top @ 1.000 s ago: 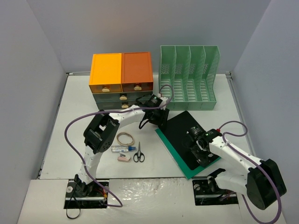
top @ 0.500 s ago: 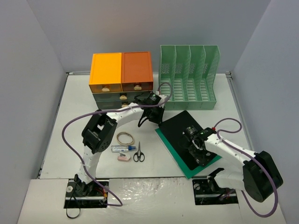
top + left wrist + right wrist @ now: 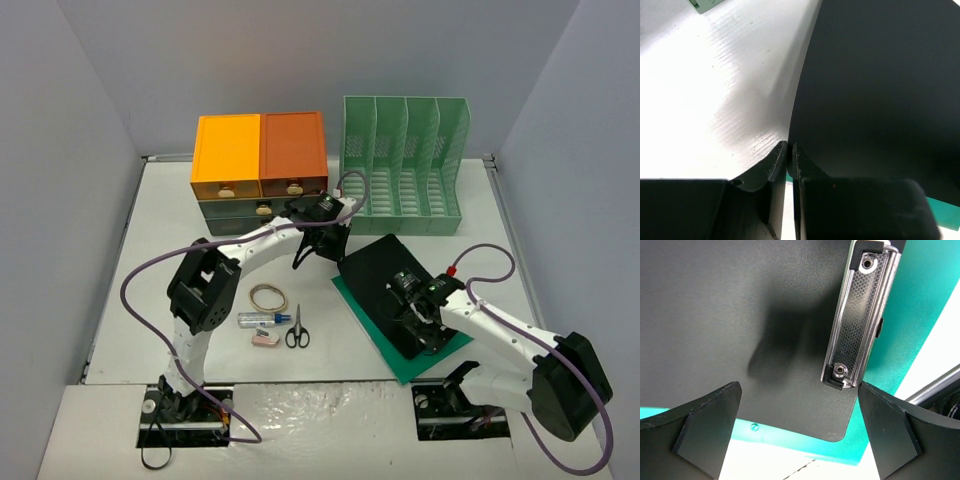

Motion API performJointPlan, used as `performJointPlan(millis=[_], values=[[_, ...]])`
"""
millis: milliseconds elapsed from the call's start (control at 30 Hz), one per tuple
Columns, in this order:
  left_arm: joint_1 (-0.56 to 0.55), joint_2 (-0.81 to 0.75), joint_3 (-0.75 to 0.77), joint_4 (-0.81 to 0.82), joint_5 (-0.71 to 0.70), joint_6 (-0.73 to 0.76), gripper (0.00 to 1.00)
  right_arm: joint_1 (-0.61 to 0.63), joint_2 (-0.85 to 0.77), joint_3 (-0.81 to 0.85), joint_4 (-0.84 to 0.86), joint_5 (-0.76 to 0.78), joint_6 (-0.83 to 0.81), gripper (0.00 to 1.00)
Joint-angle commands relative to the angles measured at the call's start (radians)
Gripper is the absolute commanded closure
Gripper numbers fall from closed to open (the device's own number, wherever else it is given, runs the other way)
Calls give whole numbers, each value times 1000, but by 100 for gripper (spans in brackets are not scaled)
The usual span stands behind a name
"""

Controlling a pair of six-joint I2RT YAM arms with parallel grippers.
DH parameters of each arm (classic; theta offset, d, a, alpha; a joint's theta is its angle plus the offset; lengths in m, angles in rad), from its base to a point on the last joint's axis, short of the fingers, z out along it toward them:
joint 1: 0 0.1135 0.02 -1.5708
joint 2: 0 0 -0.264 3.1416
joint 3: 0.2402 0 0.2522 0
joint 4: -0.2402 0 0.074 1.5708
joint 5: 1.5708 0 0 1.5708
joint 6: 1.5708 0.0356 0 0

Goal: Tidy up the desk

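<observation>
On the off-white desk (image 3: 150, 280) a black clipboard (image 3: 385, 285) lies on a teal folder (image 3: 400, 365), right of centre. My left gripper (image 3: 335, 252) is at the board's far left corner. In the left wrist view the left gripper (image 3: 790, 147) is shut on the thin edge of the clipboard (image 3: 880, 85). My right gripper (image 3: 425, 325) hovers over the board's near end. Seen from the right wrist, that gripper (image 3: 797, 390) is open and holds nothing, with the clipboard (image 3: 740, 315) and its metal clip (image 3: 860, 315) below.
At the back stand an orange-topped drawer unit (image 3: 260, 160) and a green file rack (image 3: 405, 160). Left of the clipboard lie a roll of tape, a small tube (image 3: 258, 319), scissors (image 3: 297, 330) and a small pink item (image 3: 265, 340).
My left gripper has shut on the clipboard's edge and drawn back-left a little. The right gripper has shifted slightly left over the board and stays open.
</observation>
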Motion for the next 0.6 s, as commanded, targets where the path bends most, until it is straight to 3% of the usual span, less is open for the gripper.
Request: performJointPlan(millis=[0, 567], values=[[-22, -83, 75, -67, 86, 10, 100, 11, -66, 71, 104, 80, 43, 2], [-21, -135, 111, -120, 82, 21, 100, 40, -126, 138, 76, 138, 13, 1]])
